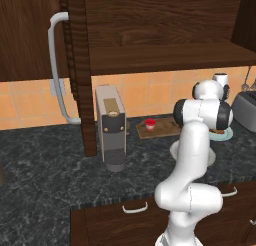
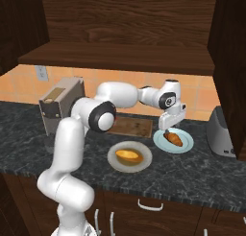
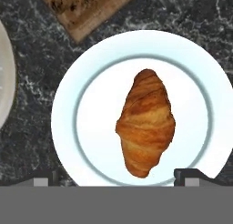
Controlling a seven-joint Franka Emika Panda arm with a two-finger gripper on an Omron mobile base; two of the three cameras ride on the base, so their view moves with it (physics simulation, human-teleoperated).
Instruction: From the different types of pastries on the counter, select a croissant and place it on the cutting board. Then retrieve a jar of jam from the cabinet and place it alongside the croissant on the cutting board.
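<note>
The brown-orange croissant (image 3: 145, 123) lies on a pale blue-rimmed plate (image 3: 91, 127) on the dark counter (image 3: 32, 127). My gripper (image 3: 116, 180) hovers just above it, open, with a fingertip on each side of the pastry's lower end and touching nothing. From the right base, the gripper (image 2: 168, 128) hangs over the croissant (image 2: 174, 138). The wooden cutting board (image 2: 134, 126) lies just behind and left of that plate. In the left base view a tiny red-lidded jar of jam (image 1: 149, 123) stands at the left end of the cutting board (image 1: 162, 130). The cabinet (image 1: 150, 30) is open above.
A rounder golden pastry (image 2: 129, 156) sits on a beige plate (image 2: 144, 163) near the front edge. A coffee machine (image 1: 111, 127) stands left of the board, a toaster (image 2: 221, 132) at the far right. The open cabinet door with its grey handle (image 1: 56, 65) juts out on the left.
</note>
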